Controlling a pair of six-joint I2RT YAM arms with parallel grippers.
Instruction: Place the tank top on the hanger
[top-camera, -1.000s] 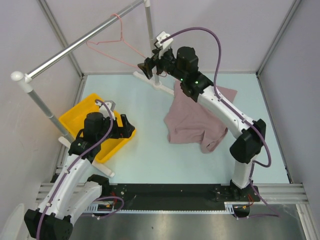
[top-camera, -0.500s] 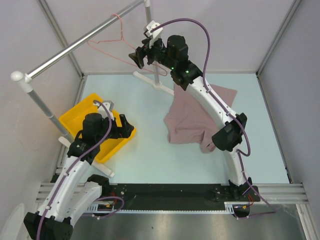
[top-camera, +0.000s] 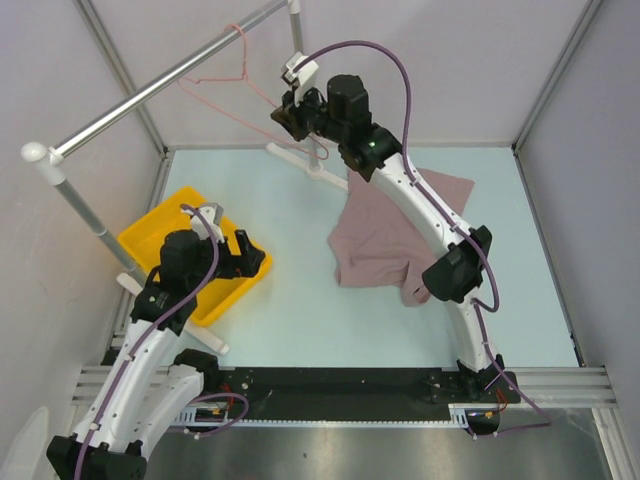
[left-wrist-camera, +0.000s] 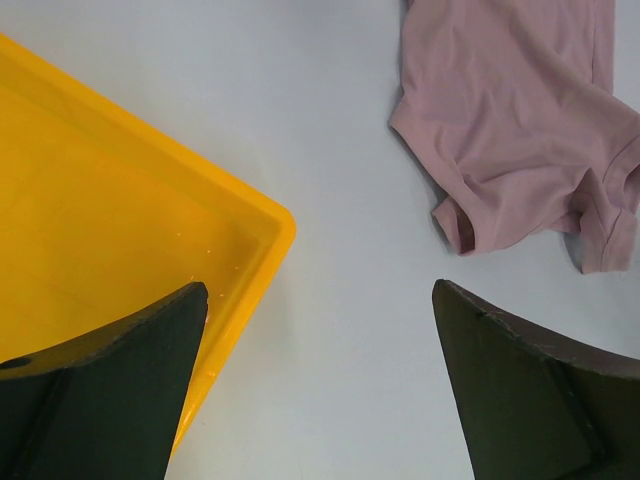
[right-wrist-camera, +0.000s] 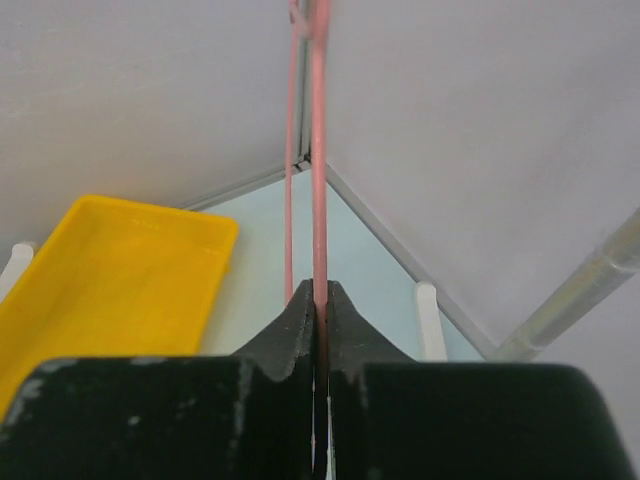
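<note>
The thin pink wire hanger (top-camera: 213, 93) hangs by its hook from the grey rail at the back left. My right gripper (top-camera: 284, 115) reaches up to the hanger's right end and is shut on the wire; in the right wrist view the hanger (right-wrist-camera: 319, 150) runs straight up out of the pinched right gripper (right-wrist-camera: 318, 292). The mauve-pink tank top (top-camera: 385, 245) lies crumpled on the table right of centre, under the right arm, and shows as the tank top (left-wrist-camera: 510, 130) in the left wrist view. My left gripper (top-camera: 254, 262) hovers open and holds nothing, the same left gripper (left-wrist-camera: 320, 290) straddling bare table beside the bin's corner.
A yellow bin (top-camera: 155, 235) sits at the left; the bin (left-wrist-camera: 100, 230) lies under my left finger. The grey rail (top-camera: 150, 93) slants across the back left on white-footed stands, one post (top-camera: 297, 80) right by the right gripper. Walls close in on three sides.
The right arm shifted a little left at the hanger and its jaws closed on the wire. The left arm shifted only slightly.
</note>
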